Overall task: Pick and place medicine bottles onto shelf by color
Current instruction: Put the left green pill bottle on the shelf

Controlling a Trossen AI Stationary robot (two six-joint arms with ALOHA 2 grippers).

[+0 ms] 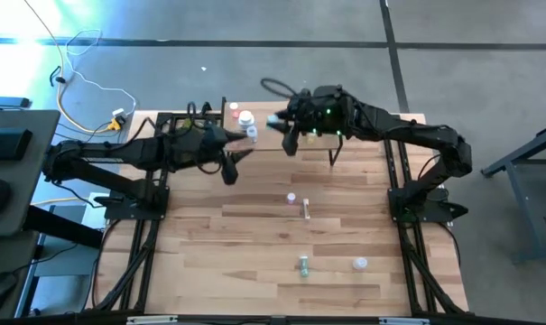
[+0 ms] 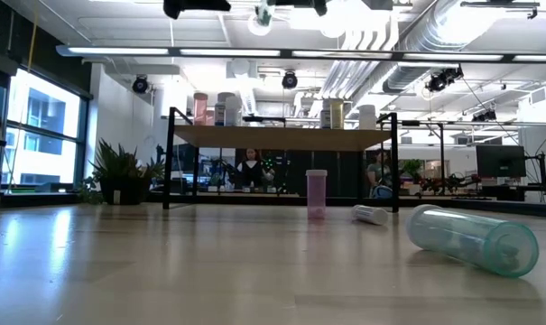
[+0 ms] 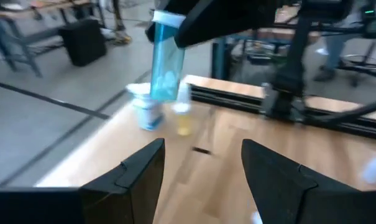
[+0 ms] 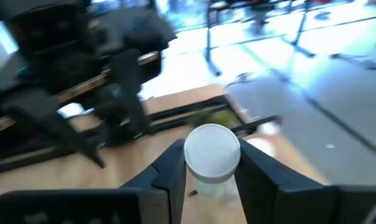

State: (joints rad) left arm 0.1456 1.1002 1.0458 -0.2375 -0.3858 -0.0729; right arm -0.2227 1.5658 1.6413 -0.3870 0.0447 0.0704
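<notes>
My right gripper (image 1: 280, 122) is shut on a clear blue-green bottle (image 3: 165, 59) with a white cap (image 4: 212, 152), above the shelf (image 2: 282, 137) at the table's far edge. My left gripper (image 3: 203, 168) is open and empty, just left of it and nearer (image 1: 232, 162). Several bottles stand on the shelf board near the held one (image 1: 246, 118); a white jar (image 3: 144, 112) and a small vial (image 3: 183, 118) show there. On the table a pink bottle (image 2: 317, 192) stands, and a white vial (image 2: 370, 214) and a green bottle (image 2: 474, 239) lie on their sides. My right gripper pinches the bottle's upper end, just under the cap (image 4: 207, 180), between its two fingers. The fingers come mostly from the side, tilted a little downward. The bottle hangs about upright below them (image 3: 166, 81), lifted clear of the shelf board.
A further white-capped bottle (image 1: 360, 264) lies near the table's front right. The shelf's black legs (image 2: 171, 158) stand on the far part of the table. The table's middle between the arms and the loose bottles is bare wood.
</notes>
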